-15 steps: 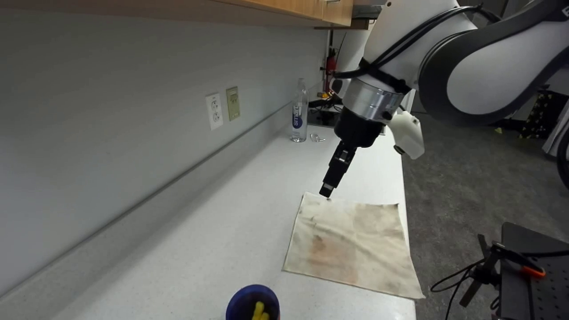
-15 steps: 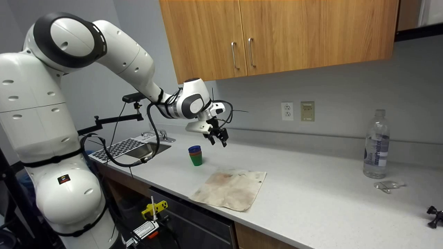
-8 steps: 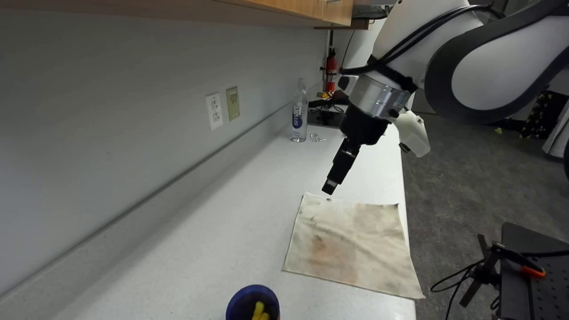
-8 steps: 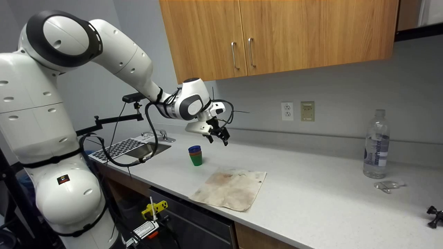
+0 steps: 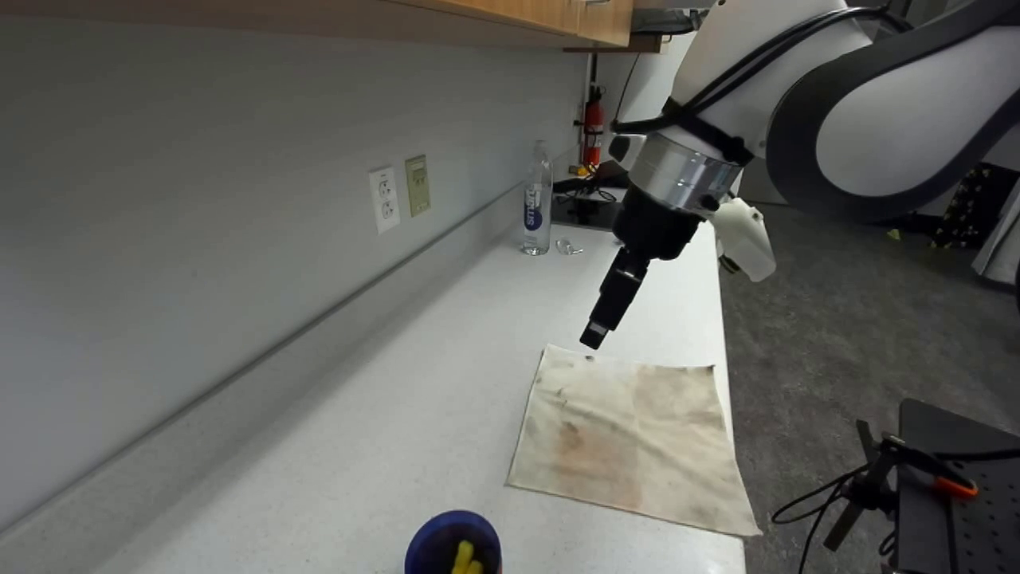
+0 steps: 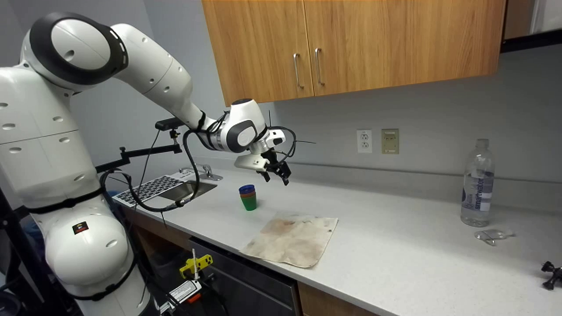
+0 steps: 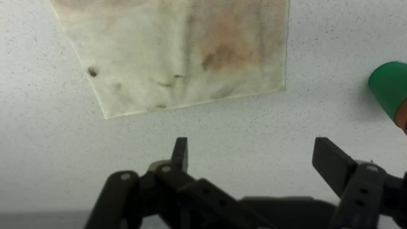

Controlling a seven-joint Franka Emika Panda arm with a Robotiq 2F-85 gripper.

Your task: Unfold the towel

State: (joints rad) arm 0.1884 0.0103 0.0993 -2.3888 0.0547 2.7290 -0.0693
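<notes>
this looks like part kitchenette, part robot lab. in an exterior view a long white counter [image 6: 395, 263] runs beneath a wooden wall cupboard [image 6: 355, 48], with a sink [image 6: 181, 190] and faucet [image 6: 213, 176] toward its left end and a dark, appliance-like front [image 6: 259, 281] below its near edge. a power outlet [image 6: 364, 141] is set in the grey wall [image 6: 430, 118] behind. the lab side shows in the big white robot arm [image 6: 72, 171] at the near left. also in an exterior view, a red fire extinguisher [image 5: 593, 129] shows at the far end, and a dark plate [image 5: 984, 532] dotted with holes is at the near right, with a grey floor [image 5: 821, 343] beyond.
</notes>
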